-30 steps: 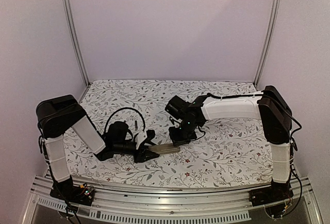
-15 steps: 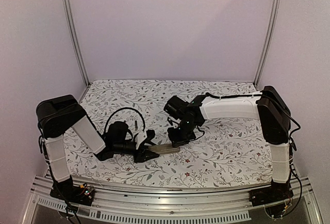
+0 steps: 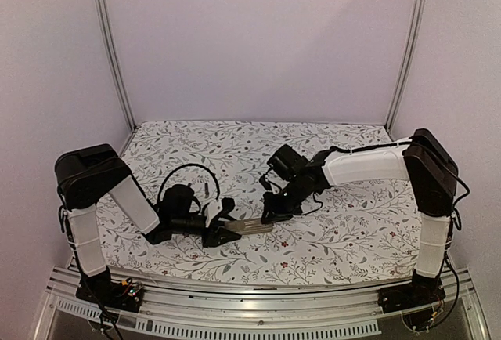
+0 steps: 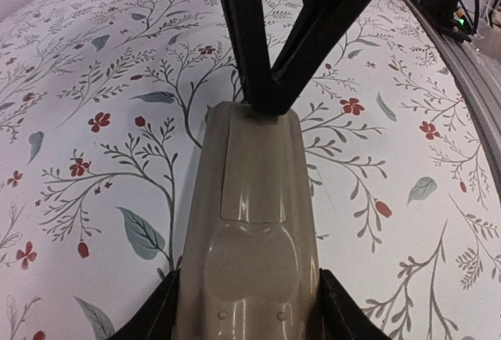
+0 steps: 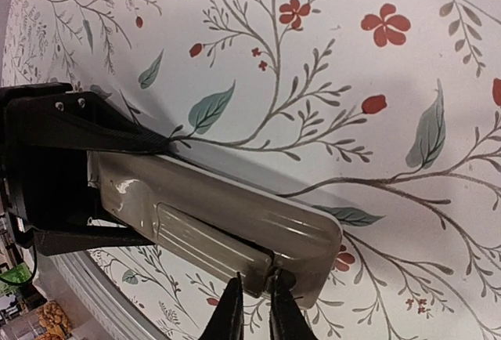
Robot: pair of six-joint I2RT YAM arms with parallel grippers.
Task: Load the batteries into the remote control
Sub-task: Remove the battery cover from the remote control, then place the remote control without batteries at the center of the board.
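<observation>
Seemingly light, stiff and glossy-slick, the remote control point(image 4: 250, 246) is clamped back-up by its long edges in the left gripper point(image 3: 222, 231). The right gripper point(image 5: 257, 309), its tips nearly closed, is set on the end of the cover point(image 4: 252, 164).

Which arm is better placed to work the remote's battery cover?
Right, probably: the right gripper, tips closed, sits at the battery cover edge, while the left gripper clamps the remote control at its other end.
</observation>
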